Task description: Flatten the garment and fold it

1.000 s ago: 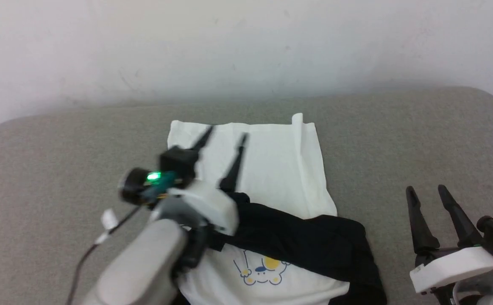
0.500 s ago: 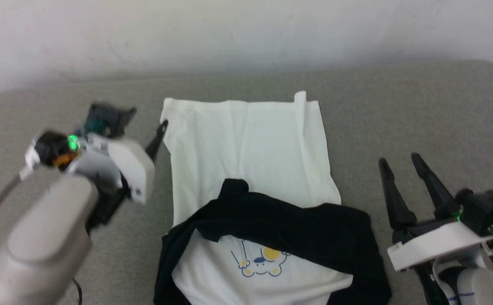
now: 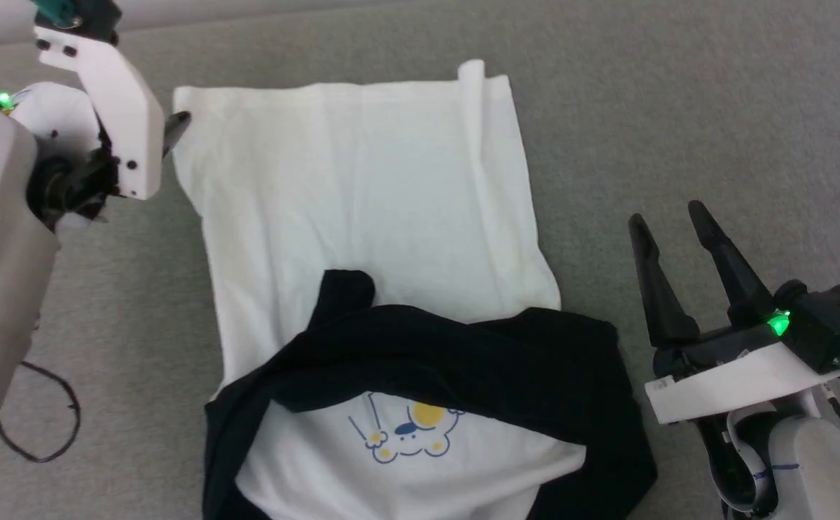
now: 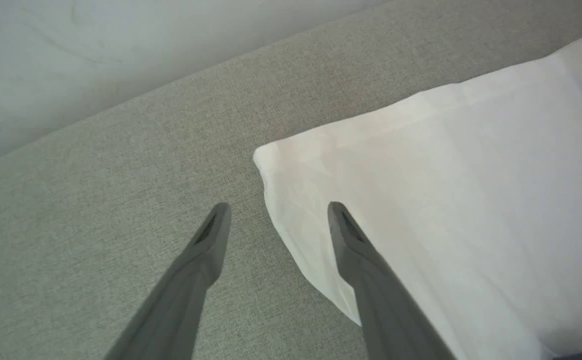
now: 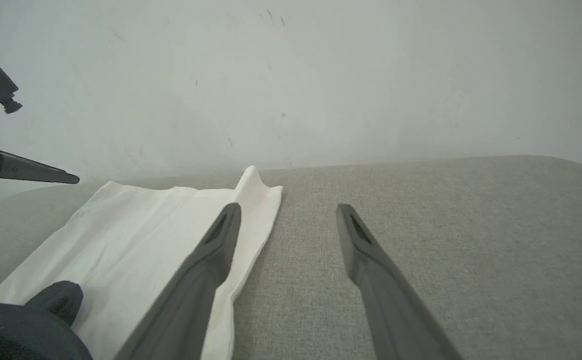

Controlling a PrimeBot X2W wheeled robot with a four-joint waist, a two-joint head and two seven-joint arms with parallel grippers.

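Garment (image 3: 362,209) on grey surface (image 3: 680,108), black sleeves (image 3: 463,354) bunched at 6 o'clock. Left gripper (image 4: 275,207) released at 10 o'clock corner; right gripper (image 3: 667,214) released, 4 o'clock.

Left end effector (image 4: 278,205) extended forward, jaws apart — right end effector (image 3: 667,214) low at right, jaws apart, empty.

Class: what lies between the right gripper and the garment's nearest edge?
A bare strip of grey upholstery, seen in the head view between the open right gripper and the garment.
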